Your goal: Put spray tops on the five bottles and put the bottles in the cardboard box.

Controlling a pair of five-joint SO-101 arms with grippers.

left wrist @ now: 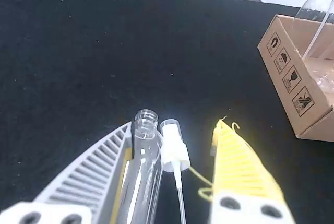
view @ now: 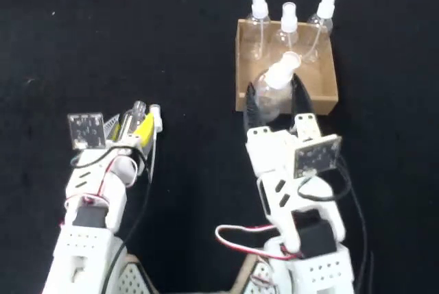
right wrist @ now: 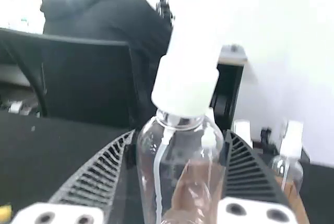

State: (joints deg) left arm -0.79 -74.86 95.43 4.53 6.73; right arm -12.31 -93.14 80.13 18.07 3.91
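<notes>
Right hand (right wrist: pixel 180 138): both fingers pressed against the sides of a clear capped bottle (right wrist: pixel 180 177), which is pinched between them with its white spray top upward. In the high view this bottle sits over the near wall of the cardboard box (view: pixel 324 101), its top leaning towards the box interior; whether its base touches the box cannot be told. Three further capped bottles (view: pixel 288 23) stand in a row against the far wall of the box. Left hand (left wrist: pixel 175 127): fingers spread, low over the black worktop (view: pixel 137 47), well apart from the box. Between them lies an uncapped bottle (left wrist: pixel 142 172), its body along the grey finger (left wrist: pixel 96 169) and its open neck pointing away from the arm. A loose spray top (left wrist: pixel 173 148) lies just beside that neck, its thin tube trailing back between the fingers. The yellow finger (left wrist: pixel 240 172) stands apart from the spray top.
</notes>
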